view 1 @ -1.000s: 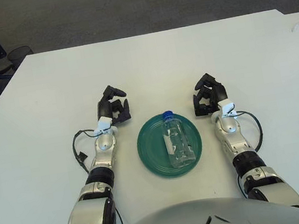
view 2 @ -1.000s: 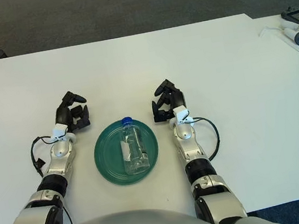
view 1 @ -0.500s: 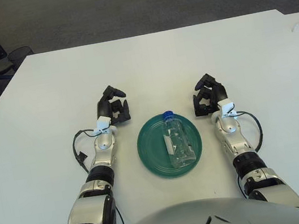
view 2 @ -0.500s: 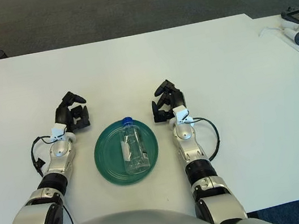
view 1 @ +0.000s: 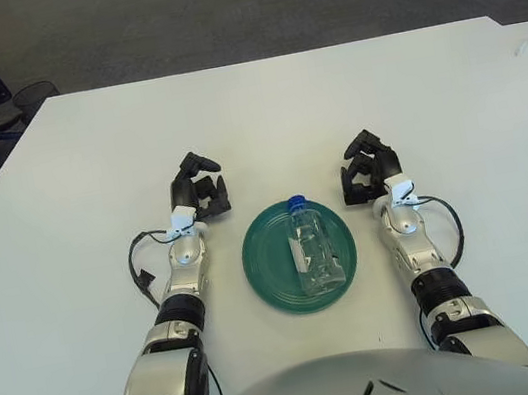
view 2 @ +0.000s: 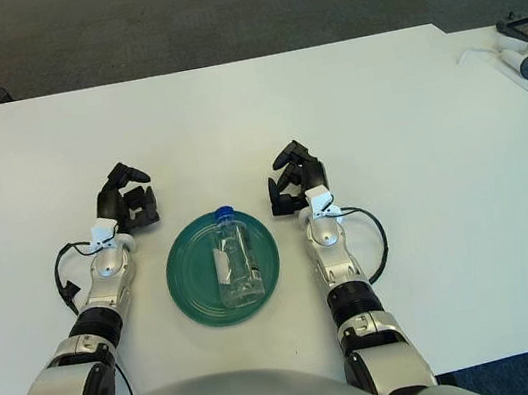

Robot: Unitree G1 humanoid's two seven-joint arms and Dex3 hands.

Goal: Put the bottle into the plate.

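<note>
Both arms extend forward from the torso, roughly parallel, forearms low over the counter [view 1: 259,107]. The left hand [view 1: 199,194] shows at the left, its black fingers [view 1: 199,160] curled inward toward the palm, grasping nothing. The right hand [view 1: 369,172] shows at the right at about the same reach, its fingers [view 1: 360,142] likewise curled and holding nothing. Each wrist carries a white fitting with a black cable looping out to the outer side of the silver forearm. The two hands are well apart.
</note>
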